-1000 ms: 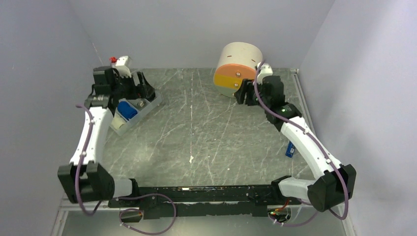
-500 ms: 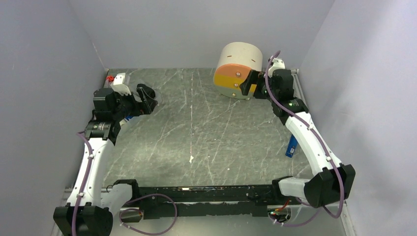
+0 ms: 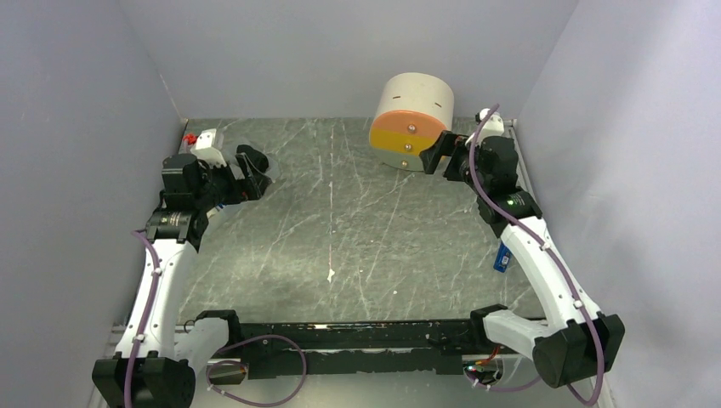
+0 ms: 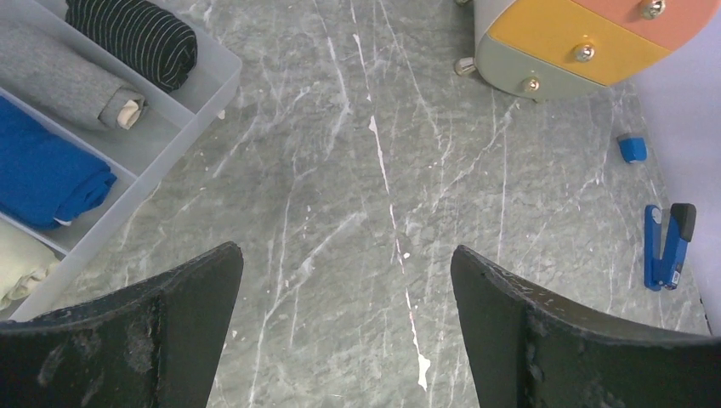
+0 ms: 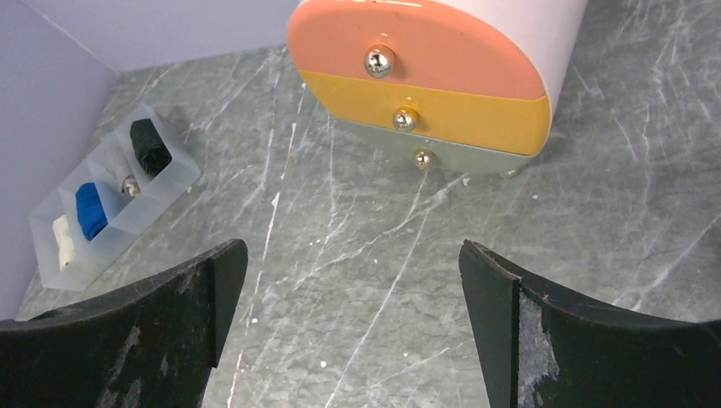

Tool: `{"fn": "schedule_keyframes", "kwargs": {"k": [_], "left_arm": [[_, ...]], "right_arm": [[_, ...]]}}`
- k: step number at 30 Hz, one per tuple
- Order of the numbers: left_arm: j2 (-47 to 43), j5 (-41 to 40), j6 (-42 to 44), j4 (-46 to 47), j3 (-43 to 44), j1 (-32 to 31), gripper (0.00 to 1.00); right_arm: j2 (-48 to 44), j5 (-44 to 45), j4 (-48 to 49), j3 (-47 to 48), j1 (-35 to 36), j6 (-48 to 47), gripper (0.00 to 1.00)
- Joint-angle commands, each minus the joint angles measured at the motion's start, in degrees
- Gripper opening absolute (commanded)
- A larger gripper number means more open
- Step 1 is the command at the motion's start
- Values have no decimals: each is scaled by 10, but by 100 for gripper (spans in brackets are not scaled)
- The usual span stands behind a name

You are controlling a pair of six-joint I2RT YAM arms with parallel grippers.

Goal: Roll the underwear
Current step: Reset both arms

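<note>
The royal blue underwear lies folded in one compartment of a clear plastic tray, and the pale cream underwear lies in the compartment beside it. Both also show in the right wrist view, the blue one and the cream one. My left gripper is open and empty above bare table, to the right of the tray. In the top view my left gripper hides the tray. My right gripper is open and empty, and in the top view it hangs at the right edge of the drawer unit.
A round drawer unit with peach, yellow and grey drawers stands at the back right. The tray also holds a black striped roll and a grey roll. A blue stapler lies by the right wall. A red-and-white object sits in the back left corner.
My left arm has swung so that its gripper now hangs over the tray and hides it. My right gripper has moved only a little, still at the right edge of the front of the drawer unit. Both stay open.
</note>
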Motion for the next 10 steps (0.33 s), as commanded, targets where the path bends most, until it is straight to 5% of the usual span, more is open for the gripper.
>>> {"fn": "schedule_keyframes", "kwargs": {"k": [1,10], "left_arm": [[0,-26,-12,-6,20,0,96],[-3,-42,-32,6,-3,0,96]], "right_arm": [[29,13,1,20,1,3,100],[67,2,9,18,1,-20,100]]}}
